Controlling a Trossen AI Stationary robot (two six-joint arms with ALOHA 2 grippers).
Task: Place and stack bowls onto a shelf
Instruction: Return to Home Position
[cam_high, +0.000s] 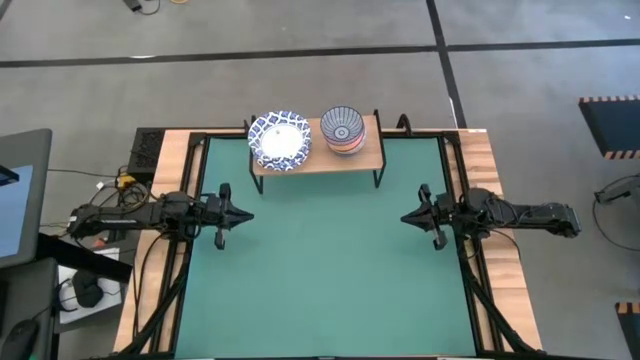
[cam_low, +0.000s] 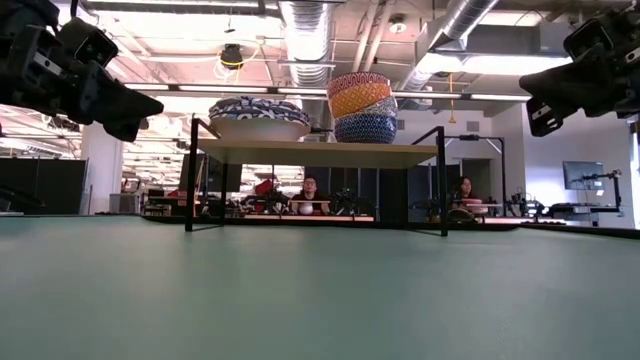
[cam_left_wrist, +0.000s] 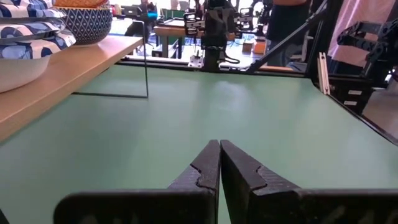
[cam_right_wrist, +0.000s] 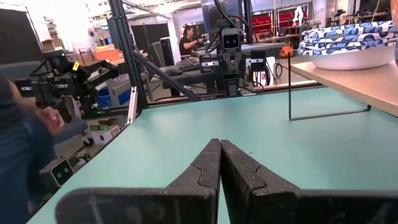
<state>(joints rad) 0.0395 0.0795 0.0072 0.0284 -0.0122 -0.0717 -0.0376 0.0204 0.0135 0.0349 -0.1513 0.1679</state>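
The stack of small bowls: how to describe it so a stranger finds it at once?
At the far edge of the green mat stands a wooden shelf. On its end nearer the right arm sits the stack of small bowls. It is narrow, tall, multicoloured; the neighbouring pile is wide, low, blue-rimmed.

Bright, even light from glaring ceiling lamps (cam_low: 480, 65) casts only faint shadows.
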